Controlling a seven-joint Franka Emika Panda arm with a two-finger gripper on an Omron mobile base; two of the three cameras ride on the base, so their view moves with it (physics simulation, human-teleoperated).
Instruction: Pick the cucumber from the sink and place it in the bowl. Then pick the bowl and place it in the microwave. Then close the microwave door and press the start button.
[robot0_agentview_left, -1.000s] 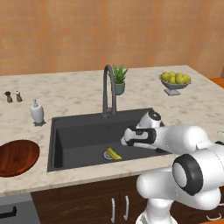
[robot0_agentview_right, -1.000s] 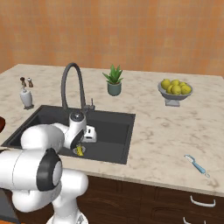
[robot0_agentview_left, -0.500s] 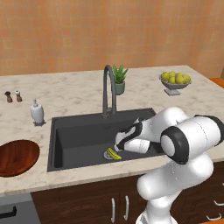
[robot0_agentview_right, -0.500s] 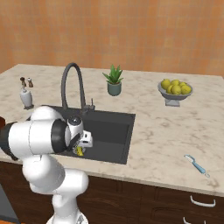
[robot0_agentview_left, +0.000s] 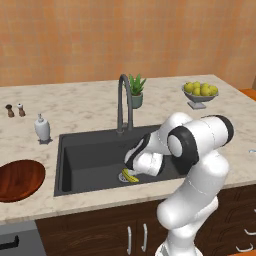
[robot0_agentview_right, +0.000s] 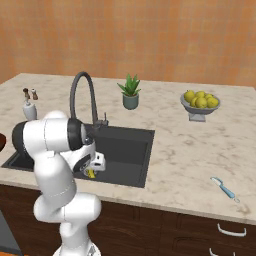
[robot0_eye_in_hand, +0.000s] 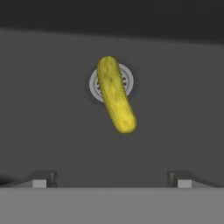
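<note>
Cucumber (robot0_eye_in_hand: 116, 95) lies on the floor of the sink (robot0_agentview_left: 90, 155), its upper end resting across the round metal drain (robot0_eye_in_hand: 127, 78) and its body slanting away from it. In the hand view it sits ahead of the claw (robot0_eye_in_hand: 111, 179), roughly centred between the two fingertips (robot0_eye_in_hand: 41, 179) and clear of both. The claw is spread wide and has nothing in its grasp; it hangs low inside the basin, just above the vegetable. From the left base view the yellow-green end of the cucumber peeks out beneath the white hand (robot0_agentview_left: 145, 162), near the front wall of the sink. The dark arched faucet (robot0_agentview_left: 125, 102) rises behind the basin. On the desk (robot0_agentview_left: 90, 107) to the left of the sink rests the bowl (robot0_agentview_left: 19, 180), near the front edge. Farther back stand a soap dispenser (robot0_agentview_left: 42, 128), a small potted plant (robot0_agentview_left: 135, 91), and a grey pedestal bowl of round fruits (robot0_agentview_left: 200, 93).
</note>
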